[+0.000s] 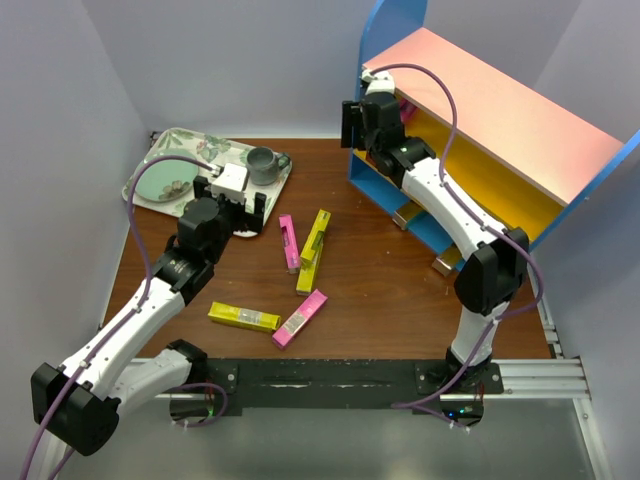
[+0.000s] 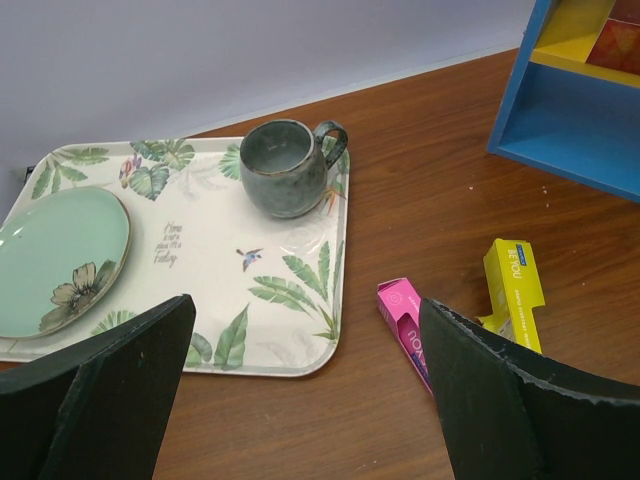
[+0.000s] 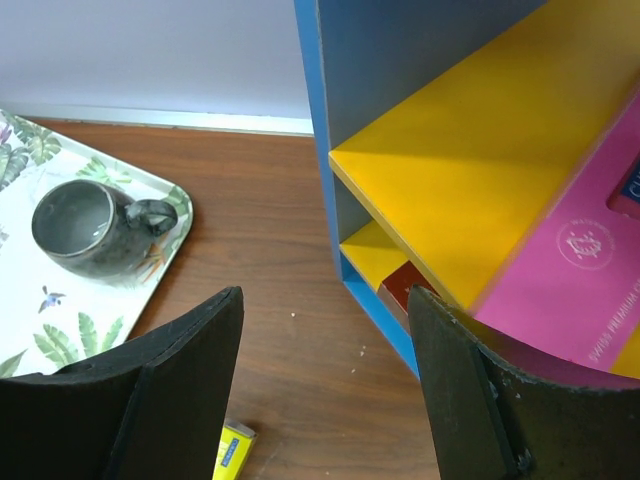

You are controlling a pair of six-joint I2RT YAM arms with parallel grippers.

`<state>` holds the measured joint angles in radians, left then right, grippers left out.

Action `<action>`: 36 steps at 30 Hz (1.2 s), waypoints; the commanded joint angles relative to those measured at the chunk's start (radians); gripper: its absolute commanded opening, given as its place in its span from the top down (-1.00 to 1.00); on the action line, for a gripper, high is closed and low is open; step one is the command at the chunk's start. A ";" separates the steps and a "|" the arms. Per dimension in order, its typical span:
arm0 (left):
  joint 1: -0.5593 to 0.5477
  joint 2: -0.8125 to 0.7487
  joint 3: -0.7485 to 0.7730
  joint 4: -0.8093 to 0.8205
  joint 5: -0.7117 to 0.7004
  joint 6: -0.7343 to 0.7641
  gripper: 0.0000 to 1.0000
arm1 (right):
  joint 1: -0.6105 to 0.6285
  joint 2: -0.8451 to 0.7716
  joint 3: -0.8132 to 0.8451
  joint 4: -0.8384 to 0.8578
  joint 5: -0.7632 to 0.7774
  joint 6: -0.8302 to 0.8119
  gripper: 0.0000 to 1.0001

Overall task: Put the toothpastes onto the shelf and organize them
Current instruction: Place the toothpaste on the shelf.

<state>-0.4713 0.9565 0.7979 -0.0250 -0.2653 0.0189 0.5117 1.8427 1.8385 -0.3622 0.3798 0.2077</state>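
- Pink toothpaste carton [image 3: 565, 285] lies on the upper yellow board [image 3: 450, 170] of the shelf [image 1: 500, 110], just right of the right gripper [image 3: 325, 300].
- Right gripper: fingers apart, nothing between them, up at the shelf's left end.
- Dark red carton [image 3: 403, 283] end shows on the lower board.
- Left gripper [image 2: 305, 310]: fingers spread wide, empty, over the near edge of the floral tray [image 2: 200, 250].
- Tray holds a green plate [image 2: 55, 255] and a grey mug [image 2: 285, 165].
- Five cartons lie loose mid-table [image 1: 380, 290]: far pink carton [image 1: 289, 243], two yellow cartons [image 1: 318, 232] [image 1: 310, 272] partly overlapping, near yellow carton [image 1: 243, 317], near pink carton [image 1: 300, 318].
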 commanded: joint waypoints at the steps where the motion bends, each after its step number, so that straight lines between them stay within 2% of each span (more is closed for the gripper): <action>1: 0.010 -0.002 0.015 0.027 0.000 -0.010 -0.98 | -0.009 0.016 0.079 0.037 0.010 -0.037 -0.42; 10: 0.011 0.002 0.015 0.027 0.003 -0.010 -0.98 | -0.015 0.036 0.105 0.062 -0.005 -0.073 -0.42; 14: 0.014 0.004 0.015 0.027 0.008 -0.011 -0.98 | -0.015 0.023 0.102 0.062 -0.094 -0.087 -0.42; 18: 0.014 0.005 0.015 0.027 0.011 -0.011 -0.98 | -0.015 -0.060 0.041 0.081 -0.212 -0.096 -0.43; 21: 0.016 0.007 0.015 0.027 0.015 -0.011 -0.98 | -0.015 -0.111 -0.024 0.077 -0.278 -0.108 -0.43; 29: 0.017 0.008 0.017 0.027 0.023 -0.011 -0.98 | -0.015 -0.318 -0.243 0.055 -0.337 -0.084 -0.45; 36: 0.017 0.007 0.020 0.027 0.041 -0.011 -0.98 | -0.012 -0.482 -0.552 0.032 -0.443 -0.027 -0.49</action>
<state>-0.4644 0.9649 0.7979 -0.0250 -0.2447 0.0189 0.5011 1.4231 1.4277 -0.3088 0.0292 0.1505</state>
